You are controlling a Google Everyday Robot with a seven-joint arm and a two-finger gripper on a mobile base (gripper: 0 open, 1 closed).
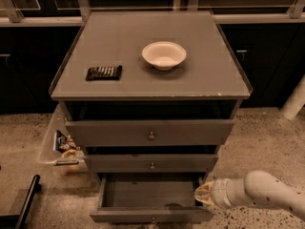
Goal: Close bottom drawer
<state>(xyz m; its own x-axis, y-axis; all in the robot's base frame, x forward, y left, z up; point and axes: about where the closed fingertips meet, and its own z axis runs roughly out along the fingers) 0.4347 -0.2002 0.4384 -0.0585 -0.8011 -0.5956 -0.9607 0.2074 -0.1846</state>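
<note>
The grey cabinet has three drawers. The bottom drawer (151, 213) is pulled out and looks empty; its low front panel runs along the lower edge of the view. The middle drawer (151, 163) and the top drawer (149, 132) stand slightly out. My gripper (202, 194) comes in from the lower right on a white arm (267, 194). It is at the bottom drawer's right side, near the front right corner.
A white bowl (163, 55) and a dark flat packet (104, 72) lie on the cabinet top (209, 80). A clear bin with snack packets (59, 147) stands on the floor left of the cabinet. A dark bar (26, 199) lies at the lower left.
</note>
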